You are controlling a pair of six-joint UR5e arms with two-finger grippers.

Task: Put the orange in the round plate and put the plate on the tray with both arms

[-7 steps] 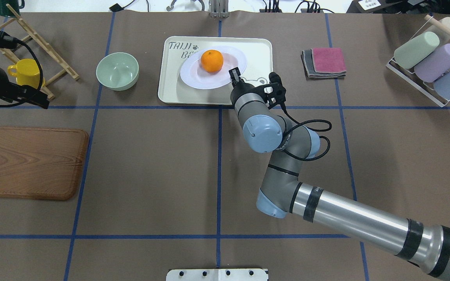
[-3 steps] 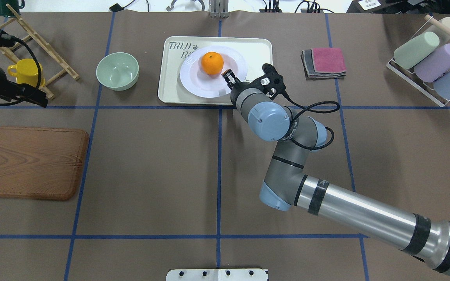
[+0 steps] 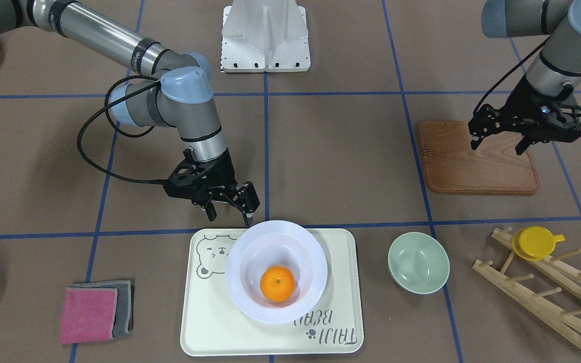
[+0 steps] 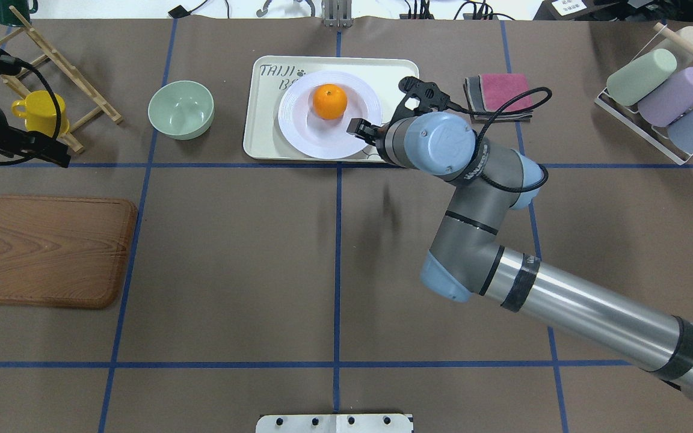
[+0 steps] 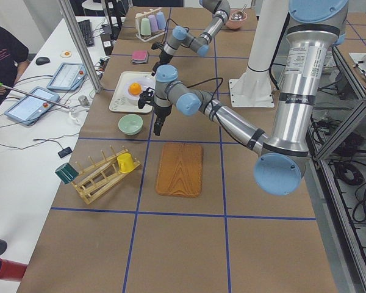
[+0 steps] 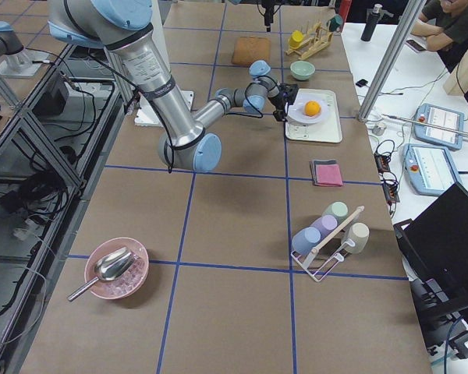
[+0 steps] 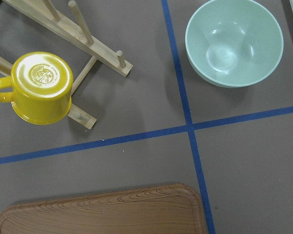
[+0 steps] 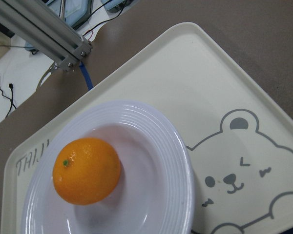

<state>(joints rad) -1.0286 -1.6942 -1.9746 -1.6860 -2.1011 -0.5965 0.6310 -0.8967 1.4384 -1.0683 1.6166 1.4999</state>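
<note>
We see the orange [image 3: 277, 284] sitting in the round plate [image 3: 242, 254], which rests flat on the middle of the tray [image 3: 210, 322]. The right gripper [image 3: 230, 216] hangs released and empty, jaws spread, at the tray's robot-side edge near the plate's rim. The orange is bright and glossy, with a tiny green stem dot. Well away from the tray, past the green bowl [image 3: 418, 262], the left gripper [image 3: 497, 145] hangs with jaws apart, holding nothing.

One camera looked forward and down over the brown-covered table [image 4: 232, 252] from one long side; another faced it steeply from the opposite side. Two stood far back at the table's ends. The wrist cameras sat close: the left over a pale green round bowl [image 7: 234, 41], the right over the cream rectangular bear-face tray [image 8: 200, 83], both seen overhead too.
</note>
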